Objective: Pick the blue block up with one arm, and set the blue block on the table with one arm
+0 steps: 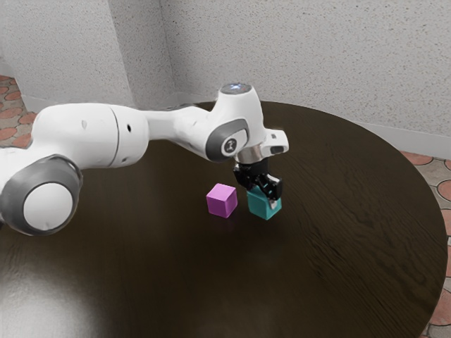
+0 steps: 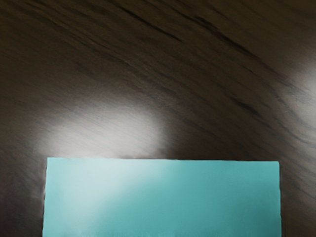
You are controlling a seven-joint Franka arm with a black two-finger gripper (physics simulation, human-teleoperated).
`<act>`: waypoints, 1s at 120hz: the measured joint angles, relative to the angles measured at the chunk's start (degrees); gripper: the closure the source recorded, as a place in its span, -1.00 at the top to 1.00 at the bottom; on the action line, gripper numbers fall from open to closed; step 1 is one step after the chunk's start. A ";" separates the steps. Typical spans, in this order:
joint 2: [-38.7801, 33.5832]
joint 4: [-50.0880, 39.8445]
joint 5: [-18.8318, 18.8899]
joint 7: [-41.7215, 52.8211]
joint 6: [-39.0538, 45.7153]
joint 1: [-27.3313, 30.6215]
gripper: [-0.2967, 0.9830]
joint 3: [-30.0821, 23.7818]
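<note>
Blue block (image 1: 259, 208) at our gripper (image 1: 265, 196), near the pink block (image 1: 221, 201) over the desk (image 1: 338, 232) | grip: we cannot tell whether it is closed | step, we judge: confirm a centred, square hold before we raise it straight.

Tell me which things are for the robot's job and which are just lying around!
For the job:
- blue block, to pick up and put down
- gripper, at that block
- table, where it goes

Just there:
- pink block
- wall
- floor
</note>
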 joint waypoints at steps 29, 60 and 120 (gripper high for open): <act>4.69 1.85 0.31 -1.18 0.48 -0.08 0.07 -0.18; 5.18 2.11 0.12 -1.54 0.99 -0.01 0.36 -0.27; -36.46 -20.54 -12.13 2.41 -16.13 -2.82 0.49 26.51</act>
